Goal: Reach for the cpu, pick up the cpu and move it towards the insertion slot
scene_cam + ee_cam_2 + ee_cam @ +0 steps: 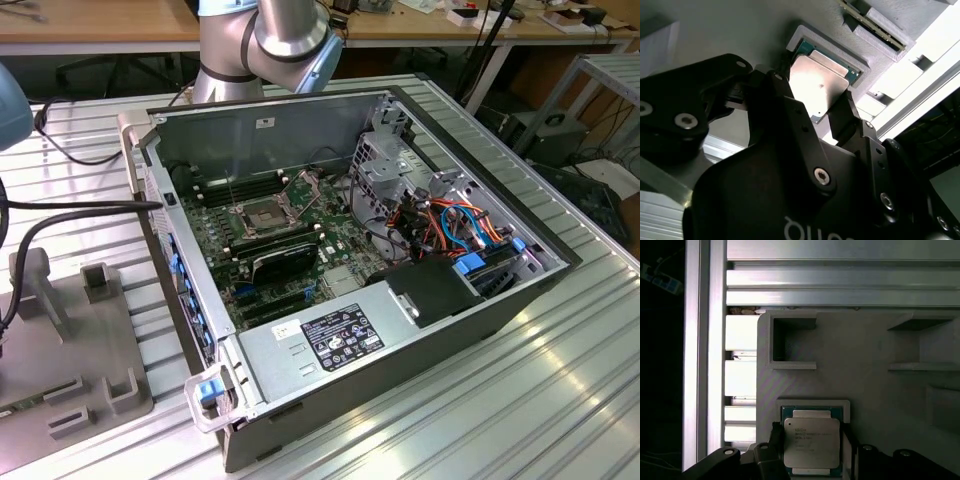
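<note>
While the gripper [812,452] is pinching the cpu [811,440] by two opposite edges, we are seeing the chip sitting face up in a shallow square nest [812,404] of the grey holder block [865,385]. In both wrist views one of the dark fingers [784,100] is pressing in on each side. The nest's raised rim is hugging the chip's edge away from the gripper's body, leaving only a thin gap. Beyond the nest the block is running flat and bare up to two walled pockets [790,342], so open room is lying above the chip and little beside it.

In the exterior view the block [90,340] is resting on the ribbed metal surface [480,400] at the exterior view's left, just beside the open computer case [260,125]. The insertion slot [262,212] is lying inside that case, well apart from the block. The case's tall far wall is standing behind the slot, with a black card [285,262] on its near side and a drive cage [385,165] toward the exterior view's right.

The gripper's body is hiding part of the chip in the second wrist view, and the picture edge is cutting off its last edge in the first wrist view. We are not making out whether the chip is lifted off the nest floor.
</note>
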Tool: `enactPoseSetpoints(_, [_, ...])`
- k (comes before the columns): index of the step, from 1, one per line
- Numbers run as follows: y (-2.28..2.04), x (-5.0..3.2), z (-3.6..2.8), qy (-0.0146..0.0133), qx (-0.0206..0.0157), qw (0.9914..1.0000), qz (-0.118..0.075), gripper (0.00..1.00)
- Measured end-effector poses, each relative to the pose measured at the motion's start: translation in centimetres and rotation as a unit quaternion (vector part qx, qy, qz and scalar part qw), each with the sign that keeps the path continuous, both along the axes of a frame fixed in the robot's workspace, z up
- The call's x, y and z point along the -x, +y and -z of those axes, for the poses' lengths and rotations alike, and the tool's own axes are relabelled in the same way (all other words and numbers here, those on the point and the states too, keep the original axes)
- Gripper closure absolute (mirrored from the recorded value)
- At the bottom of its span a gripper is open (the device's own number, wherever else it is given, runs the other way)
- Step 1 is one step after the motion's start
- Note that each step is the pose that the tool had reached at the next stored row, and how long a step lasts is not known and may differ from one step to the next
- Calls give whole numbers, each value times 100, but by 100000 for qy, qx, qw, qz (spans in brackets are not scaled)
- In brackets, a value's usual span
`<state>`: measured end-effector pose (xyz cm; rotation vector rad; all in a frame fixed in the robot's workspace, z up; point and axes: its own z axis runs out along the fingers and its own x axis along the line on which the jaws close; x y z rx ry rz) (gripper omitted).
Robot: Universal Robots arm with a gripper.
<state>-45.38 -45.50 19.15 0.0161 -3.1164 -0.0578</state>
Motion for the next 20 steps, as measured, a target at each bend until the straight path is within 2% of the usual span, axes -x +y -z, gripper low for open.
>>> enactPoseSetpoints(5, [0,0,-78,1,-1,100000,2,45])
enactPoseSetpoints(11, [0,0,-207,6,-1,100000,1,45])
enactPoseSetpoints(20, [0,0,-316,4,-2,100000,1,45])
